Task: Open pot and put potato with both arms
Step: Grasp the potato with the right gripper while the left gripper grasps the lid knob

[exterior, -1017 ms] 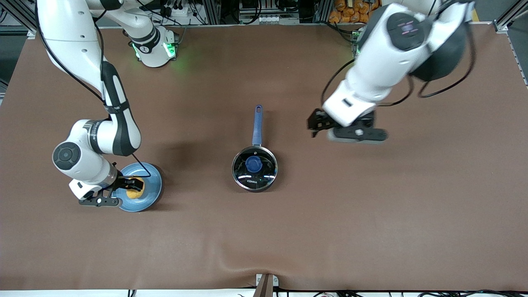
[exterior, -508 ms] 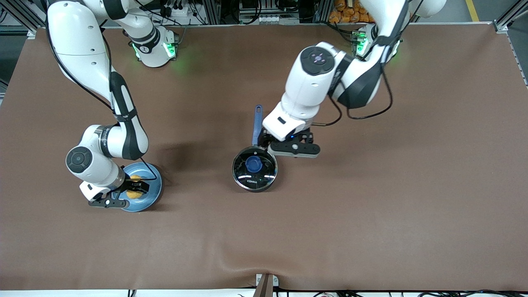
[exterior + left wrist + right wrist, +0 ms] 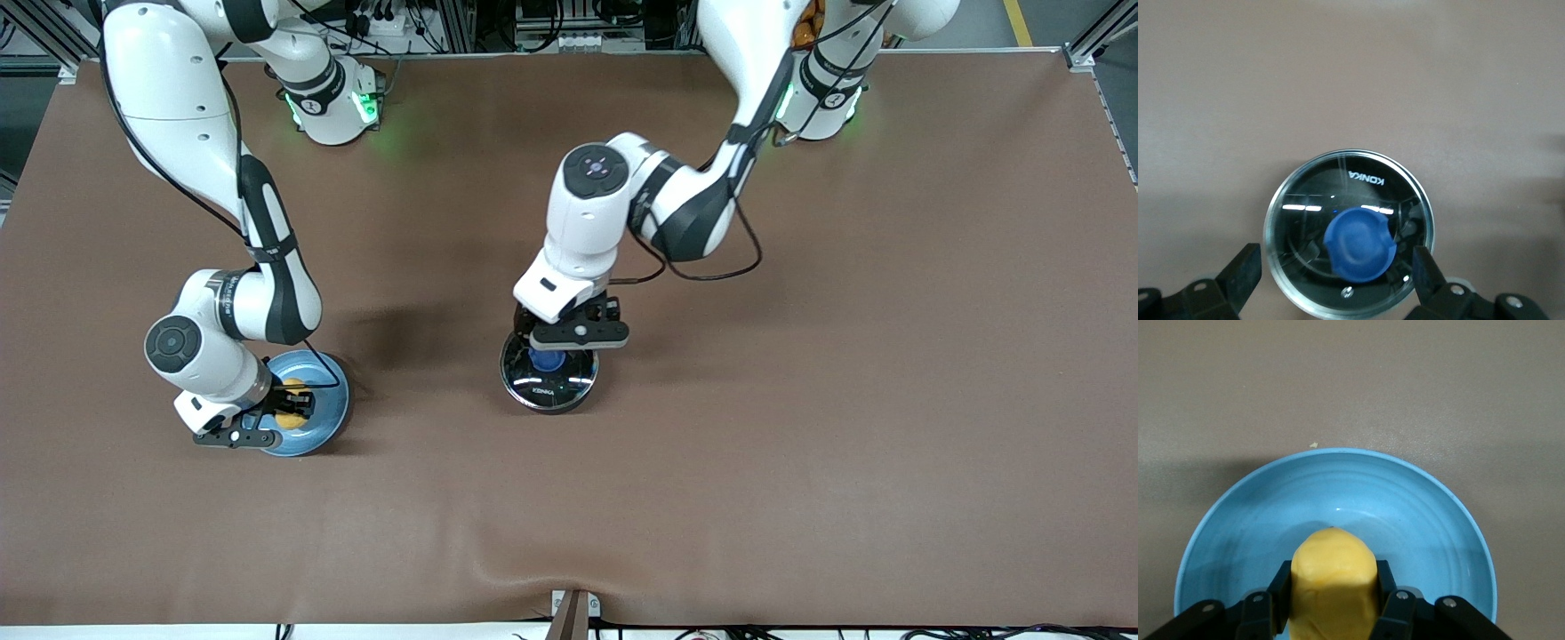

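The black pot [image 3: 548,384] stands at the table's middle with its glass lid and blue knob [image 3: 544,360] on it; its blue handle is hidden under the left arm's hand. My left gripper [image 3: 553,354] hangs open over the lid. In the left wrist view its fingers [image 3: 1243,270] stand wide to either side of the pot's steel rim [image 3: 1275,213], and the knob [image 3: 1359,243] lies between them, untouched. The yellow potato [image 3: 1333,577] rests on the light-blue plate [image 3: 1418,513]. My right gripper [image 3: 1333,593] is shut on the potato [image 3: 286,416] over the plate [image 3: 327,413].
Brown cloth covers the table [image 3: 800,444]. The plate sits toward the right arm's end, slightly nearer the front camera than the pot. A fold in the cloth [image 3: 498,556] rises near the front edge.
The left arm has swung from its end of the table to over the pot's lid, still open. The right gripper has closed on the potato on the plate.
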`<state>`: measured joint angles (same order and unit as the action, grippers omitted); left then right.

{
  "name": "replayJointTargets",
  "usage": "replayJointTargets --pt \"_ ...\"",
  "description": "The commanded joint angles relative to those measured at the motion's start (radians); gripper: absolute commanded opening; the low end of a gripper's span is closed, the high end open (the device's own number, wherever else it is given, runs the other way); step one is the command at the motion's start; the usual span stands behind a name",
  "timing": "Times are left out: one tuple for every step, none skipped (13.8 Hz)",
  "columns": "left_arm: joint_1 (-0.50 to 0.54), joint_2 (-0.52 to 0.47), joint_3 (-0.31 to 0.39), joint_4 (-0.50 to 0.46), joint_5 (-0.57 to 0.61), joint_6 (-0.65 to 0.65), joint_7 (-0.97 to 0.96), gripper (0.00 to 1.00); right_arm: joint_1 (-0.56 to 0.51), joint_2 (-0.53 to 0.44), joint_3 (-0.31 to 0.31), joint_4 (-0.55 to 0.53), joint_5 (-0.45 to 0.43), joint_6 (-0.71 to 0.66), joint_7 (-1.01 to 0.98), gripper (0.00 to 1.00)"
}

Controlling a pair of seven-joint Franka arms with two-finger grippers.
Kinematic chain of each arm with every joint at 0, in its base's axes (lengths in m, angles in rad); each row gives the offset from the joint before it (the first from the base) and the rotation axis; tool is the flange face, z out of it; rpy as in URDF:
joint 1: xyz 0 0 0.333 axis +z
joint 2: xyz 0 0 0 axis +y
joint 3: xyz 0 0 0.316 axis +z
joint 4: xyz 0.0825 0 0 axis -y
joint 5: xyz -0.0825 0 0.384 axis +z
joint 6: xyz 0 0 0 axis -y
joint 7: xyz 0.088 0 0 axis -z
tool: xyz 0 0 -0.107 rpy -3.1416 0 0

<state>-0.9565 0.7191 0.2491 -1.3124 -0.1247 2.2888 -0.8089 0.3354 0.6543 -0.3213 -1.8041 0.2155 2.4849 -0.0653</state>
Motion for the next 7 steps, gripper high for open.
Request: replayJointTargets --pt "-0.022 0.071 0.032 0.061 -0.021 0.043 -0.029 1.0 -0.01 -0.013 0.015 0.008 0.019 -0.004 -0.033 0.0" --pt "-0.033 0.092 0.033 0.071 -0.021 0.061 -0.047 1.0 -0.009 -0.021 0.015 0.011 0.019 -0.008 -0.036 0.0" --pt "-0.04 0.109 0.047 0.085 -0.021 0.064 -0.067 1.0 -0.006 -0.037 0.015 0.011 0.019 -0.009 -0.036 0.0" --pt "-0.053 0.123 0.055 0.091 -0.023 0.067 -0.075 1.0 -0.001 -0.056 0.016 0.011 0.019 -0.012 -0.033 0.0" --pt "-0.054 0.132 0.061 0.094 -0.023 0.078 -0.076 1.0 0.007 -0.073 0.016 0.015 0.019 -0.023 -0.03 0.0" --pt "-0.056 0.141 0.062 0.094 -0.023 0.099 -0.087 1.0 0.011 -0.088 0.016 0.02 0.021 -0.038 -0.028 0.0" --pt "-0.057 0.149 0.065 0.094 -0.023 0.113 -0.09 1.0 0.013 -0.106 0.018 0.028 0.037 -0.061 -0.027 0.0"
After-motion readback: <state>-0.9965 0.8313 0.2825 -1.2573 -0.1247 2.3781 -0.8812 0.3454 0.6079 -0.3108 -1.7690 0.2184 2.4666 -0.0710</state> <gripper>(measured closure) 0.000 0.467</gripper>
